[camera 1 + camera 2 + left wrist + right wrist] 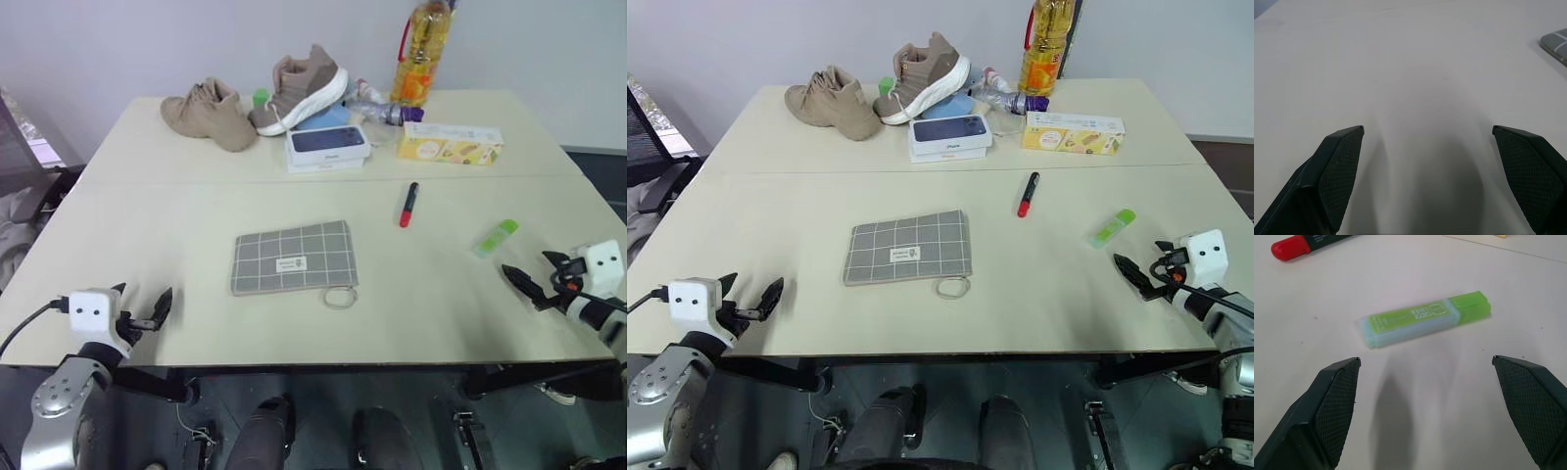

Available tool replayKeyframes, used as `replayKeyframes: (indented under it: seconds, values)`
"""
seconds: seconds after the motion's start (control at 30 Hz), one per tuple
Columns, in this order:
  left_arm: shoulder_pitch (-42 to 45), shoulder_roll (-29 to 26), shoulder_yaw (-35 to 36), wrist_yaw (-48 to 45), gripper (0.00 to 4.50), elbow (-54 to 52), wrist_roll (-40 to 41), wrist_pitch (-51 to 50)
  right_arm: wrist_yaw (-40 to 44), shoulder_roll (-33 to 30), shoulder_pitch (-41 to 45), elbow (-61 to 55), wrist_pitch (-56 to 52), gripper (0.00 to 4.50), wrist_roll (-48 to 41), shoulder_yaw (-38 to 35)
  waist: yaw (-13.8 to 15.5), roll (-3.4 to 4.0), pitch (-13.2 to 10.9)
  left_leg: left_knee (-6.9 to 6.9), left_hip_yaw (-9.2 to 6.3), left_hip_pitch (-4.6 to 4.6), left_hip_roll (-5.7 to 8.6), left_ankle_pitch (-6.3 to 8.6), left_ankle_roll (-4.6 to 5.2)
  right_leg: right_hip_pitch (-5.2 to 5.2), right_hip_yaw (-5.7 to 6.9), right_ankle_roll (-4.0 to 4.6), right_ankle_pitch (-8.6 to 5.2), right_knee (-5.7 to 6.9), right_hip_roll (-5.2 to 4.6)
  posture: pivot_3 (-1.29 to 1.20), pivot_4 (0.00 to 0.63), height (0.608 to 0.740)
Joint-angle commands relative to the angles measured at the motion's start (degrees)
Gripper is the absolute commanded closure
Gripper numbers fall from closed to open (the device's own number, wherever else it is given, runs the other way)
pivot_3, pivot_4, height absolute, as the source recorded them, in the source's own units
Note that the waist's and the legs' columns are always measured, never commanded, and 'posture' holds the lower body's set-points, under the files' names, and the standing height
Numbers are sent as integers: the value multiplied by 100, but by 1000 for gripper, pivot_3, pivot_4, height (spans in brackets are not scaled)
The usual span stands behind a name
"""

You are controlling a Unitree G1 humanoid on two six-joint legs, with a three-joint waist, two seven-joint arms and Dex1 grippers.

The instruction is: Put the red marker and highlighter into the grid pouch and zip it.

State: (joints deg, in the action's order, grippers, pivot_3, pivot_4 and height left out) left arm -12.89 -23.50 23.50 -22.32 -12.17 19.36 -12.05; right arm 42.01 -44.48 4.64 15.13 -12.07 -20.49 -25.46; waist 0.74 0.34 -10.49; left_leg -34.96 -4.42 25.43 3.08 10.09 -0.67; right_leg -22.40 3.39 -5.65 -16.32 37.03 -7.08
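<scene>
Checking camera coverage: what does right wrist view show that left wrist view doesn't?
Right wrist view alone: the highlighter lying on the table ahead of the open right end effector, and the red marker beyond it. Left wrist view alone: a corner of the grid pouch, off to the side of the open left end effector. Shared: the pale table, and nothing between either pair of fingers.

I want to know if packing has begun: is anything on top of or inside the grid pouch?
Nothing lies on the grid pouch. Its inside is hidden, but the red marker and highlighter lie apart on the table.
</scene>
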Motion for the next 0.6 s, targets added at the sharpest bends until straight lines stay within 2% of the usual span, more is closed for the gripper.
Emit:
replayKeyframes:
  seconds: [0.03,0.33,0.6]
  values:
    - [44,-45,55,30,0,-246,37,-4,-8,-11,58,-44,90,18,-47,-114,1,0,0,0,0,0,0,0,0,0,0,0,0,0,0,0,150,738]
    - [321,4,-89,130,0,-176,-114,61,157,250,262,-818,-276,18,-382,182,-8,0,0,-1,0,-1,-1,0,1,1,-1,-1,1,1,3,0,150,738]
    - [444,274,-428,295,0,-209,-344,259,46,1181,818,-2194,-784,18,-616,1398,-8,-2,-1,1,-2,0,-1,-2,3,-3,-2,-3,2,2,7,0,150,738]
